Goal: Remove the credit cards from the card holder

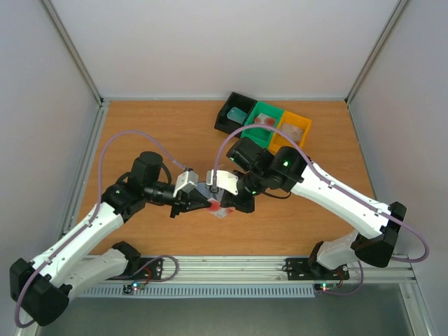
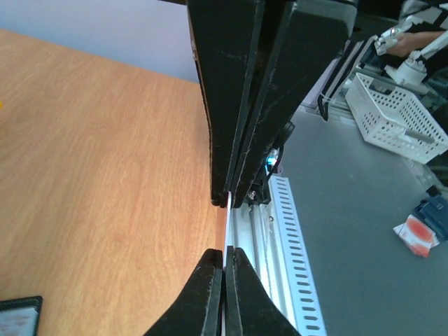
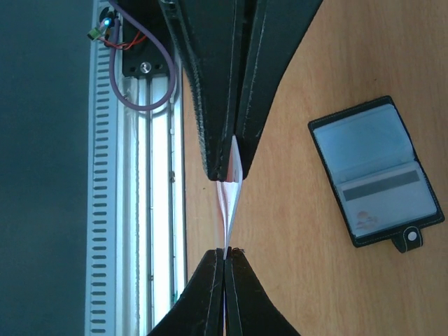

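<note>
**Red credit card (image 1: 214, 207), pinched at both ends**

1. Left gripper (image 1: 201, 203): reaches in from 9 o'clock in the overhead view. Its black fingers are pressed together on one edge of the credit card, with only a thin pale sliver showing between them.
2. Credit card: spans the short gap between the two grippers, above the wooden table (image 1: 154, 140). In the wrist views it shows edge-on, pale pink and slightly bowed.
3. Right gripper (image 1: 225, 203): comes in from 2 o'clock and is clamped tight on the opposite edge of the same card.
4. Card holder (image 3: 374, 175): lies open and flat on the table, at 3 o'clock from the held card in the right wrist view. It is apart from both grippers. It has a black border, pale blue-grey pockets and a small tab at its 5 o'clock corner. A whitish card (image 3: 385, 199) with a grey stripe sits in its lower pocket.
5. Trays: three in a row at 1 o'clock from the grippers, by the far edge.
   - Black tray (image 1: 225, 119), holding a teal card (image 1: 238, 112).
   - Green tray (image 1: 274, 110), with a pinkish item too small to identify.
   - Orange tray (image 1: 305, 126), contents unclear.
</note>
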